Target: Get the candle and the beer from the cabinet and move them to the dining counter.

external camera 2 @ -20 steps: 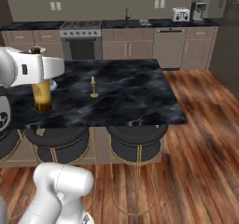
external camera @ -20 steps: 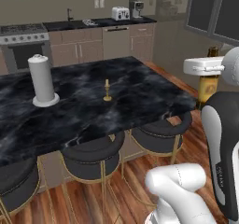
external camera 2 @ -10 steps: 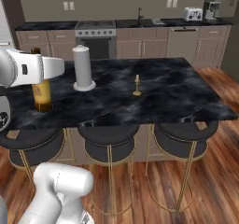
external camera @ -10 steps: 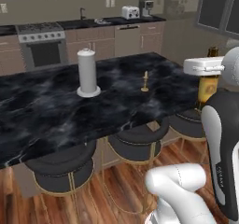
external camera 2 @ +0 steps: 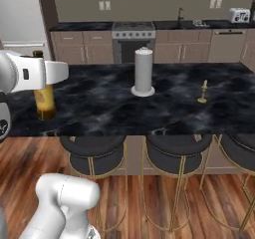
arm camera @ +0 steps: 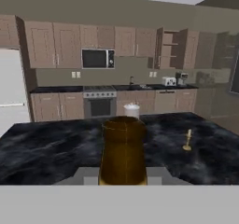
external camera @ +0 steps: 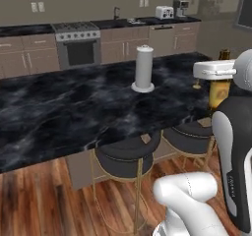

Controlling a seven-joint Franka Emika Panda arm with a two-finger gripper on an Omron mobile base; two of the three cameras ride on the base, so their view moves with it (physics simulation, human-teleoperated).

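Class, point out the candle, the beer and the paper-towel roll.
candle (external camera 2: pixel 202 92): right base view, its stem.
beer (external camera 2: pixel 44 100): right base view, its amber body.
paper-towel roll (external camera: pixel 144 68): left base view, its white side.

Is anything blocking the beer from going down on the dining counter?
Nothing visible does. The gripper holds the beer at the dining counter edge; the paper-towel roll and candle stand well off to the side.
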